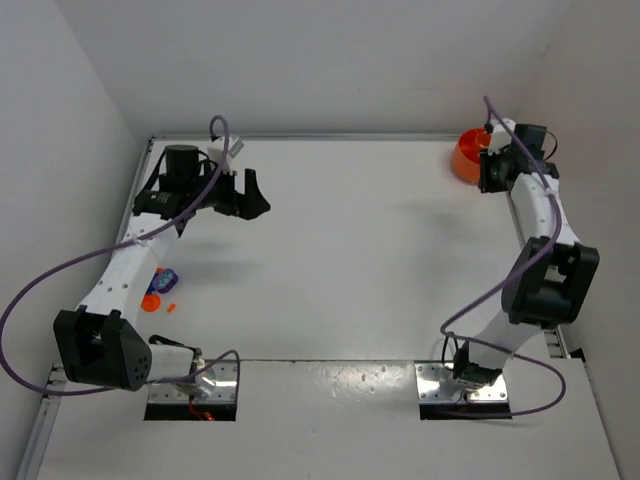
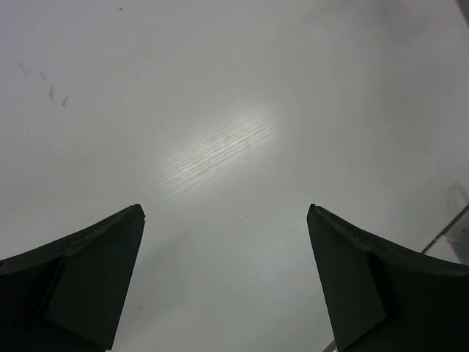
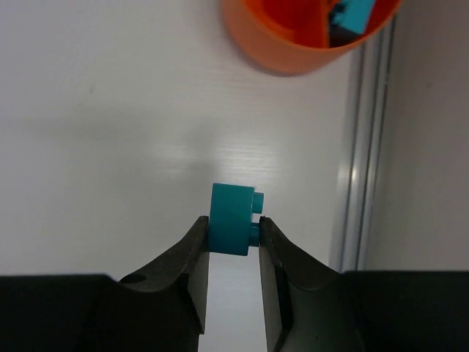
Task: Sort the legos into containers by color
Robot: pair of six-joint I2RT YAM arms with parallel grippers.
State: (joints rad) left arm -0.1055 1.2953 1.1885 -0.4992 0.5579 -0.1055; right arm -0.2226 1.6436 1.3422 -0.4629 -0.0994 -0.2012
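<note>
**A:** From above, where does everything sit?

**B:** The left pincer (image 1: pixel 252 195) hangs over the far-left part of the bench (image 1: pixel 350 260), spread wide and carrying nothing. The loose legos (image 1: pixel 165 276), purple, blue and orange, lie near that arm's forearm by the left edge. The right pincer (image 1: pixel 486 168) is in the far-right corner, just beside the orange tub (image 1: pixel 464 158).

**A:** And the left wrist view?

**B:** Only its two dark fingers (image 2: pixel 80 271), far apart over bare white bench. There is no brick between them.

**A:** The right wrist?

**B:** There the pincer is narrow, pinching a cyan brick (image 3: pixel 231 209) above the bench, short of the tub. The tub lies ahead with divider walls inside, and a cyan piece already sits in one compartment. A rail (image 3: pixel 359 183) runs along the bench edge on the right.

**A:** How does the brick look?

**B:** It is glossy teal and blocky, with its studs poking out sideways. One finger presses a flat face, and the other seems to rest against a stud.

**A:** How will it handle?

**B:** I judge it light, rigid and slick. The flat opposite faces give the safest hold, since a stud seats unevenly and the brick may twist. Being so tiny, it could bounce, so it is best released low over the cyan compartment.
</note>
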